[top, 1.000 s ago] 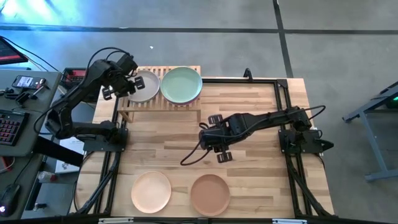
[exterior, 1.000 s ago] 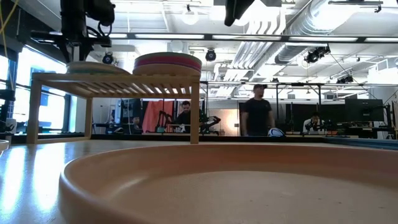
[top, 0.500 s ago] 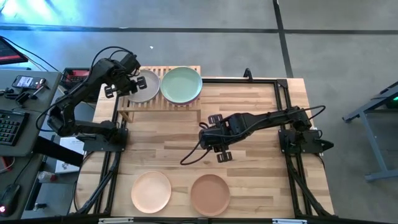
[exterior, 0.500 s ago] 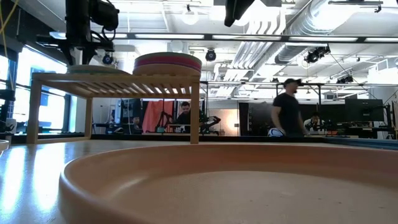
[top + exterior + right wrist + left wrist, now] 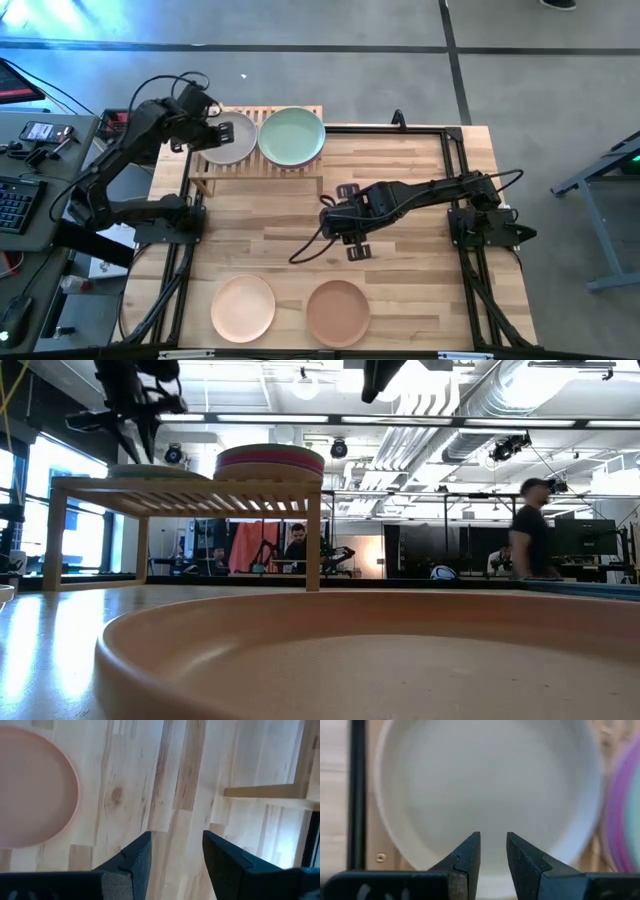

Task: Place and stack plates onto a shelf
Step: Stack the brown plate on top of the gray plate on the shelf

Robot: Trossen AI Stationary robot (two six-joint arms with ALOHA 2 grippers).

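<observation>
Table (image 5: 400, 190): butcher-block top, dark frame rails along its sides, both arm bases mounted at its edges.

Shelf (image 5: 262, 170): slatted light-wood rack at the far left corner of the table; in the low view (image 5: 180, 495) it stands on legs above the tabletop.

Left arm (image 5: 110, 175): reaches from the left edge to the shelf's left end.

Right arm (image 5: 420, 195): stretched over mid-table, between the shelf and the two near plates.

Mint stack (image 5: 291, 135): on the shelf's right half, mint plate on top; the low view (image 5: 270, 462) shows several plates with magenta and purple rims beneath.

Grey plate (image 5: 230, 140): on the shelf's left half, just beside the mint stack; fills the left wrist view (image 5: 485, 790).

Cream plate (image 5: 243, 308): on the table's near edge, left of the brown plate.

Brown plate (image 5: 337, 312): near edge, close to the low camera (image 5: 370, 660).

Left gripper (image 5: 192, 132): over the grey plate's outer rim; fingers (image 5: 465, 857) slightly parted, nothing between them.

Right gripper (image 5: 357, 246): above bare wood, fingers (image 5: 135, 857) apart, empty.

Person (image 5: 527, 530): in the room behind.
</observation>
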